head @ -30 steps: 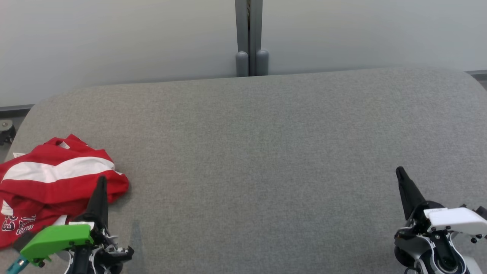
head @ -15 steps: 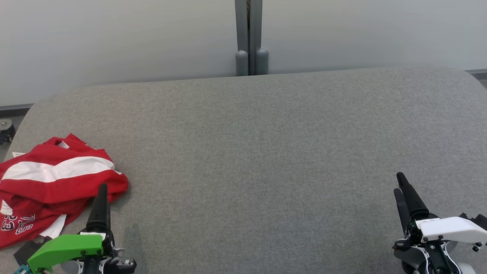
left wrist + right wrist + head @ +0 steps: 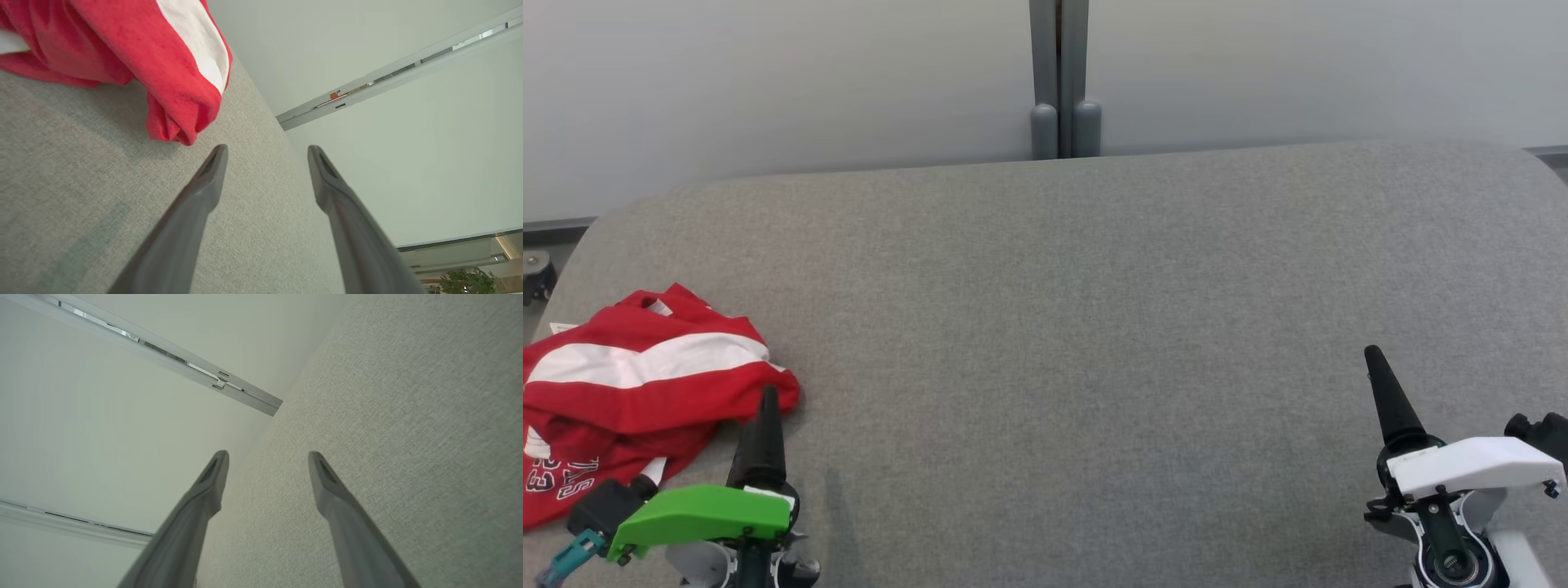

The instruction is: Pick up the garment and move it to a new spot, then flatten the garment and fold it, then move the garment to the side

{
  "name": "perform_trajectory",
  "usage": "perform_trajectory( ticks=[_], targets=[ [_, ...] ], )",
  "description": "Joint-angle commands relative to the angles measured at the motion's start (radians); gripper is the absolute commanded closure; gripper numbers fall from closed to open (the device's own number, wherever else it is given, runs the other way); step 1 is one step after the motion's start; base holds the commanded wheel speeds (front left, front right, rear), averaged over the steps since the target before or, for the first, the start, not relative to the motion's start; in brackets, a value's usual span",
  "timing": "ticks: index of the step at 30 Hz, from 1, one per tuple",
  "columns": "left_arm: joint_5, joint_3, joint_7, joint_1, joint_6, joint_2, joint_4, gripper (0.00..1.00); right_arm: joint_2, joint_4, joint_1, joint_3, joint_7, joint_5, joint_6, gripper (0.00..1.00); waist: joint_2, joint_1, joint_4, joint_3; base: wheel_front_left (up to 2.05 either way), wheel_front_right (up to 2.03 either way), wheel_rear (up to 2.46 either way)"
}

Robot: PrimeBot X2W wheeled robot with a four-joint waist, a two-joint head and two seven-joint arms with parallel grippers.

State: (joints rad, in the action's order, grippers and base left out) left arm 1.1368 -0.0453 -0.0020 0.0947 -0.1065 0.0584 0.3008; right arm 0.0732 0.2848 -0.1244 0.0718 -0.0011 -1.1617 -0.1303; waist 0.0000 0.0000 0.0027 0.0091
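Note:
The garment [image 3: 637, 392], a red shirt with a white band and white lettering, lies crumpled at the left edge of the grey fabric table [image 3: 1078, 327]. My left gripper [image 3: 766, 408], under a green cover, stands at the garment's right hem, open and holding nothing. In the left wrist view a red and white fold of the garment [image 3: 179, 77] lies just beyond the open left gripper [image 3: 267, 151], apart from its tips. My right gripper [image 3: 1376, 363], white-bodied, hovers over bare table at the lower right. Its fingers [image 3: 212, 473] are spread with nothing between them.
A pale wall with a grey vertical post [image 3: 1059, 77] runs behind the table's far edge. A small castor [image 3: 535, 273] sits on the floor off the left corner. Bare grey surface stretches from the garment to the right gripper.
Both grippers have gone from shut to open. The left one has shifted slightly right and forward along the garment's hem; the right one dipped back, then came forward again.

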Motion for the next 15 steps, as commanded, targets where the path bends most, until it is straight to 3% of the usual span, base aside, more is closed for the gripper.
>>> perform_trajectory(
  ticks=[1,15],
  targets=[
    [-0.06,0.009,-0.013,0.034,-0.001,0.016,-0.009,0.0,0.003,-0.017,-0.03,-0.004,-0.013,0.052,0.0,0.0,0.0,0.0,0.0,0.001,0.0,0.0,0.0],
    [-0.294,0.058,-0.064,0.022,0.057,0.027,0.016,0.0,-0.002,-0.009,-0.019,-0.017,-0.064,0.28,0.0,0.0,0.0,0.0,0.001,0.001,0.0,0.0,0.0]
  ],
)
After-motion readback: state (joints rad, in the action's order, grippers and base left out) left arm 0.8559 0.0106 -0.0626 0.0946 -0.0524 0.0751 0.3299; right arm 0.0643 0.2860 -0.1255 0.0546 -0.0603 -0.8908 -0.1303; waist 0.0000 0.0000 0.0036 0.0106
